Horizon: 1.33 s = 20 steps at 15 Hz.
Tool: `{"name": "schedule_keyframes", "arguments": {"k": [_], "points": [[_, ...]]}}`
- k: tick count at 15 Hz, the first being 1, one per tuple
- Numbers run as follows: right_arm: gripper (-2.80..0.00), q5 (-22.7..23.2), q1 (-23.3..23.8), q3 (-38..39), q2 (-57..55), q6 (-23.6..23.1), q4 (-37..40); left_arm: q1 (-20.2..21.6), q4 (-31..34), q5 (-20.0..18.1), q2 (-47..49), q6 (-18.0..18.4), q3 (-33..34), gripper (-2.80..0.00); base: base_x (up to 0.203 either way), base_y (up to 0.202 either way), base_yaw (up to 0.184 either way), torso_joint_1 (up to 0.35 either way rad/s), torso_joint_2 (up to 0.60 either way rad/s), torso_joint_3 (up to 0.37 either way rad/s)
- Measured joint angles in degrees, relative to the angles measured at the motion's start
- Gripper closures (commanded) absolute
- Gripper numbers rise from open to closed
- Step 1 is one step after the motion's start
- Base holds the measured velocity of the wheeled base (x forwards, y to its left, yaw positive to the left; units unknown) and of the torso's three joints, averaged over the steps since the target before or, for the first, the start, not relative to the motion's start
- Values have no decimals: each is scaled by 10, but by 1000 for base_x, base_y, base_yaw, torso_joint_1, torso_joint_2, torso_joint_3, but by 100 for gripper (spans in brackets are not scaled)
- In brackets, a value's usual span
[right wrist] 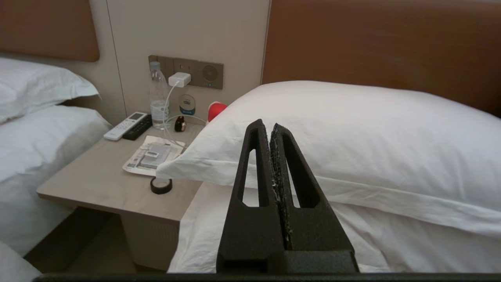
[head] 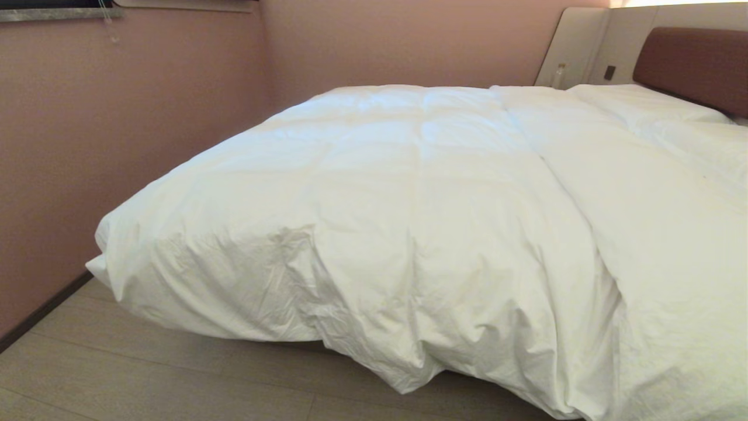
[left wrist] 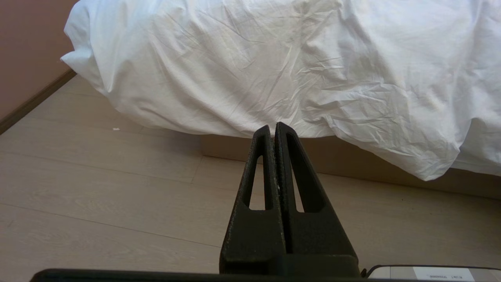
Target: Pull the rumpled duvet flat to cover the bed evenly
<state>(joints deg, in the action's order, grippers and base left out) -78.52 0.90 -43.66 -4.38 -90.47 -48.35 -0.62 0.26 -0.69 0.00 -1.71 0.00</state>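
1. the duvet (head: 409, 193) lies puffed over most of the bed (left wrist: 352, 162), bunched and creased at the near side edge, where one fold sags past the base toward the floor (head: 117, 374); toward the headboard (head: 695, 64) its edge stops short of the pillow (head: 637, 105)
2. the left claw (left wrist: 273, 127) is closed on nothing and hangs low over the floor, pointed at the drooping side edge of the duvet, near it but apart
3. the right claw (right wrist: 269, 129) is also closed and empty, aimed at a pillow (right wrist: 352, 129) by the headboard (right wrist: 383, 43), not touching it
4. risk: both claws are shut, so neither can take cloth until it opens; pushing in closed would likely just shove the bulge further
5. risk: a pull at the foot edge alone would probably drag more duvet off the end and widen the bare strip near the pillows
6. risk: near the pillow, a careless pinch could catch the pillow or sheet instead of the duvet
7. around: the bedside counter (right wrist: 101, 184) stands just beside the pillow, carrying a water bottle (right wrist: 158, 98), remotes (right wrist: 127, 125), a charger cable (right wrist: 168, 113), papers (right wrist: 150, 156) and a tape roll (right wrist: 161, 185); a wide swing of the right arm could knock these
8. a second bed (right wrist: 35, 129) lies beyond the counter, and the wall (head: 117, 146) runs close along the far side, so i judge there is little room to work from there
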Motion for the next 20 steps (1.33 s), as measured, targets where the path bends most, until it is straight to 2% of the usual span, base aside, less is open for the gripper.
{"name": "schedule_keyframes", "arguments": {"k": [5,10,14,17,20], "points": [[0,6,0,24,5,1,28,0,0,0,0,0,0,0,0,0,0,0,0,0],[0,18,0,209,33,24,13,0,0,0,0,0,0,0,0,0,0,0,0,0],[0,20,0,293,41,65,8,0,0,0,0,0,0,0,0,0,0,0,0,0],[0,33,0,356,41,62,12,0,0,0,0,0,0,0,0,0,0,0,0,0],[0,54,0,406,42,35,20,0,0,0,0,0,0,0,0,0,0,0,0,0]]}}
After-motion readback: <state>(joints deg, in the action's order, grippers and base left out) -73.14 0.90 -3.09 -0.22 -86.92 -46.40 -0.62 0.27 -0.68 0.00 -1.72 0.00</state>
